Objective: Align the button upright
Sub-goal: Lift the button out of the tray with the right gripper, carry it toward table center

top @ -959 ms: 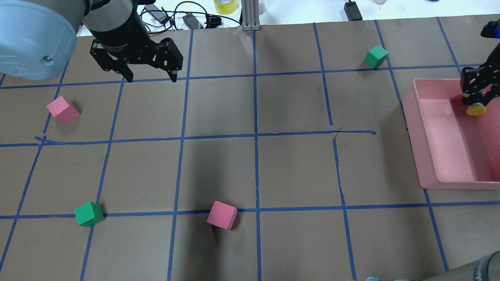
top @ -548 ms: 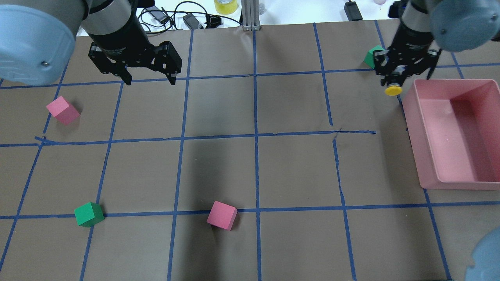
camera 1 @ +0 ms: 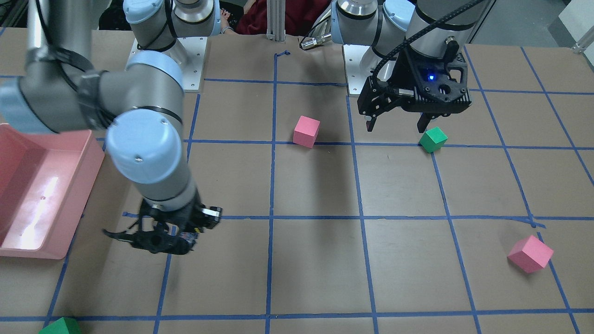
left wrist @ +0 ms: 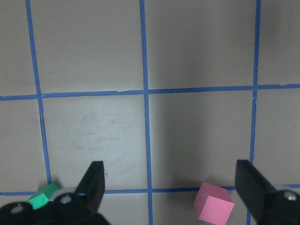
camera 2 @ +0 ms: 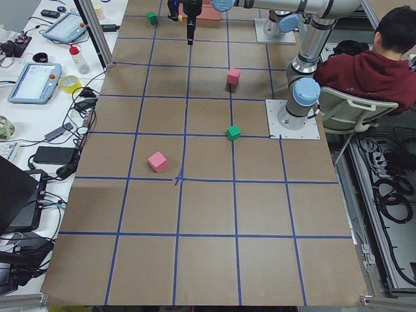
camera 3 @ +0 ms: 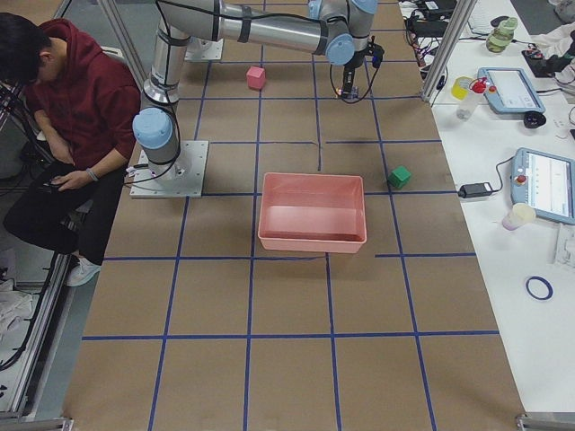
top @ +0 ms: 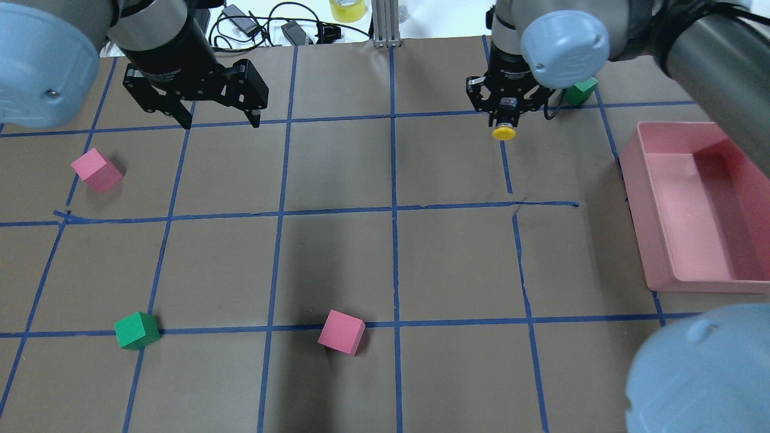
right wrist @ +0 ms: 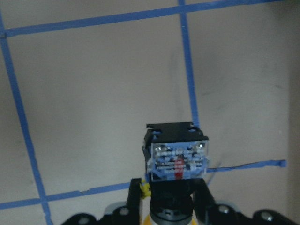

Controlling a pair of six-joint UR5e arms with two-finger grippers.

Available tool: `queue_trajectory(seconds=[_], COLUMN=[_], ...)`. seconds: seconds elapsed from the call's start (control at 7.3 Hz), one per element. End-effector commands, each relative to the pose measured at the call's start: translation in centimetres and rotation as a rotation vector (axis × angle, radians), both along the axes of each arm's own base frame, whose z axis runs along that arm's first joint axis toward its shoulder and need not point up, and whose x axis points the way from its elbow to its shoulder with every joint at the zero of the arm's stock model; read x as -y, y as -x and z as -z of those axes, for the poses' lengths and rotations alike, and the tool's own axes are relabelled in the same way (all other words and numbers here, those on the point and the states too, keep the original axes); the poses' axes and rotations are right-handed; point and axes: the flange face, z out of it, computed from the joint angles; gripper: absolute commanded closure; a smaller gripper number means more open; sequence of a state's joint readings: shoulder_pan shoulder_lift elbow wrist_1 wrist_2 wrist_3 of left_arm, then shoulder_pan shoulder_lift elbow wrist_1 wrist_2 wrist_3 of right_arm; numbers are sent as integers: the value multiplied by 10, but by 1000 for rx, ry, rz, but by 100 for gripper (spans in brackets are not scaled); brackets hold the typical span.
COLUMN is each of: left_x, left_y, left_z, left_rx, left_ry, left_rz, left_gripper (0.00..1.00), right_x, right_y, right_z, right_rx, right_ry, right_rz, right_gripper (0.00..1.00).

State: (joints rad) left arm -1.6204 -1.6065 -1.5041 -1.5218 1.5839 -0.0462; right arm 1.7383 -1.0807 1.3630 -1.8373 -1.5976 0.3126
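Observation:
My right gripper (top: 504,120) is shut on the button (top: 503,133) and holds it above the table at the far right of centre. The button's yellow cap shows just under the fingers in the overhead view. In the right wrist view its black collar and grey base with terminals (right wrist: 178,159) stick out beyond the gripper (right wrist: 171,197). In the front-facing view the right gripper (camera 1: 158,241) hides the button. My left gripper (top: 219,123) is open and empty above the far left of the table; it also shows in the front-facing view (camera 1: 397,125) and in the left wrist view (left wrist: 171,178).
A pink bin (top: 662,240) stands at the right edge. A green cube (top: 580,90) lies just right of my right gripper. A pink cube (top: 96,170) is at the left, a green cube (top: 137,330) near left, and a pink cube (top: 341,332) near the middle.
My right gripper has carried the button out of the pink bin and leftward, past the far green cube, to the far right of centre. The left gripper has drifted slightly left.

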Motion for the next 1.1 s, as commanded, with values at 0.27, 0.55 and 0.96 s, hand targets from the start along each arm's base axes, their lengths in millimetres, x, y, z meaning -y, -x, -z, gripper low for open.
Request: queue_trajectory(seconds=[0.27, 0.55, 0.96], left_x=[-7, -10, -10], left_y=[-2, -2, -2], left_z=[3, 5, 5], left_rx=[3, 4, 4], left_ry=[-25, -29, -28], left_rz=[-4, -4, -4], left_gripper=[0, 0, 0], right_x=[-8, -5, -14], right_y=[-105, -125, -137], right_z=[72, 105, 121], right_rx=[49, 103, 147], right_ry=[19, 31, -10], right_rz=[-89, -144, -162], right_gripper=[100, 100, 100])
